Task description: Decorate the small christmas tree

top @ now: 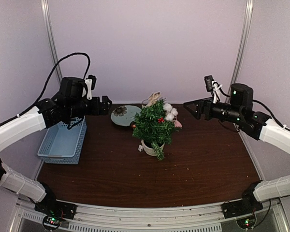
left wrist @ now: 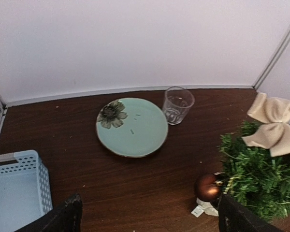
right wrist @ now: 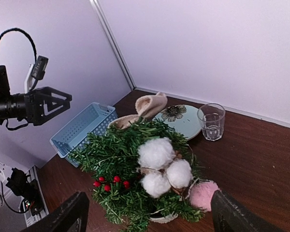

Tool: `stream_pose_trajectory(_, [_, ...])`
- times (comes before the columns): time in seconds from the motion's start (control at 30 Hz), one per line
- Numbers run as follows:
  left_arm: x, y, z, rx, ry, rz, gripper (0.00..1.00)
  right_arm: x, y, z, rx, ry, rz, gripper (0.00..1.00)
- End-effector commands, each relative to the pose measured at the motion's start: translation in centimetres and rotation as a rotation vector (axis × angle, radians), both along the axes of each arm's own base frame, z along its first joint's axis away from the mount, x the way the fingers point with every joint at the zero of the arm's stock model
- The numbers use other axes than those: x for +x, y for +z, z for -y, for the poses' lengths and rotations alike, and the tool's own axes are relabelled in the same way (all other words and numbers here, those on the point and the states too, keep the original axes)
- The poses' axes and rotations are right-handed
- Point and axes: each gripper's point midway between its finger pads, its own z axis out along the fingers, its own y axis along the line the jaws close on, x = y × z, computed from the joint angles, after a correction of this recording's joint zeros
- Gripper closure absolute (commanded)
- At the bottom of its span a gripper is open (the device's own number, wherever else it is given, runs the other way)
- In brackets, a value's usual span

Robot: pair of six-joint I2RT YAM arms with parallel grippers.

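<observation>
The small christmas tree [top: 153, 126], bushy and dark green, stands in an off-white pot [top: 149, 147] mid-table. It carries white cotton balls [right wrist: 157, 152], red berries [right wrist: 111, 182], a beige bow [left wrist: 273, 126], a pink pom-pom [right wrist: 203, 194] and a brown bauble [left wrist: 208, 187]. My right gripper [top: 188, 107] hovers to the right of the treetop, open, fingers [right wrist: 67, 215] spread wide and holding nothing. My left gripper [top: 104, 105] hangs in the air left of the tree, also open and empty, and shows again in the right wrist view [right wrist: 50, 104].
A pale green plate [left wrist: 132, 126] with a flower print lies behind the tree. A clear glass cup [left wrist: 178, 105] stands beside the plate. A light blue perforated basket [top: 63, 140] sits at the table's left edge. Walls close in the back and sides.
</observation>
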Motion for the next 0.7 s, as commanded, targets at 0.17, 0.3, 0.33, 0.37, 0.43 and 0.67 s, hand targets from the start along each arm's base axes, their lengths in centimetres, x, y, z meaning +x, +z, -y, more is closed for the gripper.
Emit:
stream_pose_trajectory(0.17, [0.5, -7.4, -4.0, 0.067, 0.124, -0.187, 0.02, -0.6, -6.3, 6.7, -0.135, -0.230, -0.114, 0.00])
stream_pose_trajectory(0.3, [0.1, -11.7, -3.5, 0.084, 0.115, -0.282, 0.03, -1.5, -9.9, 8.5, -0.168, -0.289, -0.167, 0.00])
stream_pose_trajectory(0.33, [0.0, -12.9, -3.5, 0.094, 0.119, -0.308, 0.02, -1.7, -10.8, 8.8, -0.176, -0.302, -0.178, 0.01])
stream_pose_trajectory(0.37, [-0.1, -13.9, -3.4, 0.107, 0.120, -0.330, 0.02, -1.8, -11.5, 9.2, -0.182, -0.315, -0.187, 0.01])
stream_pose_trajectory(0.43, [-0.3, -15.8, -3.2, 0.140, 0.127, -0.365, 0.02, -2.2, -13.1, 9.6, -0.190, -0.330, -0.206, 0.00])
stream_pose_trajectory(0.67, [-1.0, -19.7, -1.8, 0.185, 0.117, -0.441, 0.02, -2.4, -16.3, 9.9, -0.182, -0.351, -0.242, 0.01])
